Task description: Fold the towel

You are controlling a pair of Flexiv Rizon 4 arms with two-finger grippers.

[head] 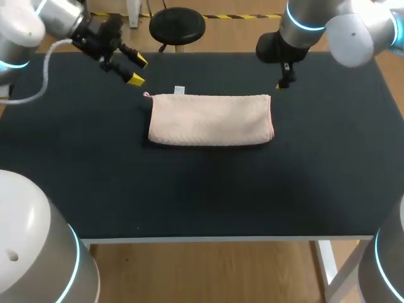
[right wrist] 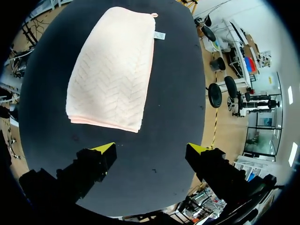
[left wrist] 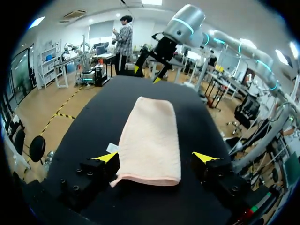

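Towel: peach towel [right wrist: 112, 70], folded into a long rectangle with a herringbone weave, lying flat.
Towel position: ahead of the right hand [right wrist: 150, 149], apart from it.
Towel details: white tag [right wrist: 160, 35] and small loop [right wrist: 153, 15] at the far corner.
Right hand: fingers [right wrist: 96, 161] spread wide, nothing between them.
Surface: dark surface [right wrist: 176, 103] under the towel and hand.

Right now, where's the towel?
Head view: the towel lies folded on the table, far middle, between the left end effector and right end effector, touching neither.

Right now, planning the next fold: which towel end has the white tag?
The towel end by the left hand: the tag pokes out there, none by the right hand.
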